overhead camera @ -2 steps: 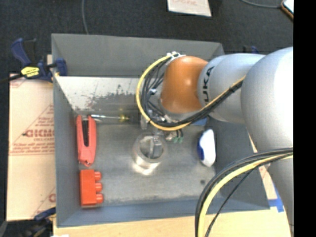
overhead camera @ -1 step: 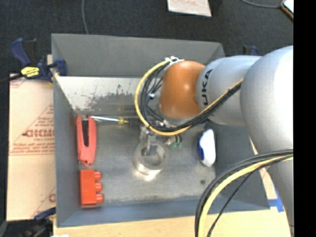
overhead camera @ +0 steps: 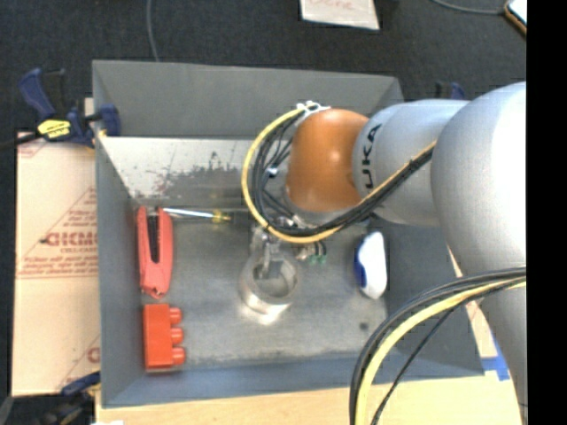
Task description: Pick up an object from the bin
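Clear round cup at the middle of the bin, gripper directly over it; how far open it is cannot be told.
Bare floor at 6 o'clock; one white-and-blue piece at 3, one pink clip at 9, one orange block at 8, one thin rod at 10.

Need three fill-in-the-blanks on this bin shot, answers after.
1. The gripper is over the ____ cup.
2. In the view, the orange block sits at the lower ____ of the bin.
3. The mouse-shaped object to the view's right of the cup is white and ____.
Missing: clear; left; blue.
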{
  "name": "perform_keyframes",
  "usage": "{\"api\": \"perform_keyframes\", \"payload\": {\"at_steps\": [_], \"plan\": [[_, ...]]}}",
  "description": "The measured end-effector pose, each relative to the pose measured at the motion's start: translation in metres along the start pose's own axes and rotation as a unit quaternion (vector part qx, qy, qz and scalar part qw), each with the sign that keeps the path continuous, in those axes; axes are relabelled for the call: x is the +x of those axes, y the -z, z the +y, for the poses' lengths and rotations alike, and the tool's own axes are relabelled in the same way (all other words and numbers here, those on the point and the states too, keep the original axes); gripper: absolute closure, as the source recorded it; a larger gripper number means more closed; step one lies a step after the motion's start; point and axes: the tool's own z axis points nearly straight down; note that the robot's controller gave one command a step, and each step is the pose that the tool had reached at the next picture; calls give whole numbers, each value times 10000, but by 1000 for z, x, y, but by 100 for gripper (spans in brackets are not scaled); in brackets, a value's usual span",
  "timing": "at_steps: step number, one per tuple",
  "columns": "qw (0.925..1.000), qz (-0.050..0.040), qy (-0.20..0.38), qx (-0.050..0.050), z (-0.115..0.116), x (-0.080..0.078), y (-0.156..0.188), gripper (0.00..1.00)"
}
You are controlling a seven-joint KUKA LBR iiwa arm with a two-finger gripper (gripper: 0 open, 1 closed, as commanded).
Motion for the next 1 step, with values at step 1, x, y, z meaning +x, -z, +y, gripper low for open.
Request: {"api": "perform_keyframes", "payload": {"at_steps": [1], "plan": [[10000, 42, -3, 3, 0, 2, 41, 100]]}}
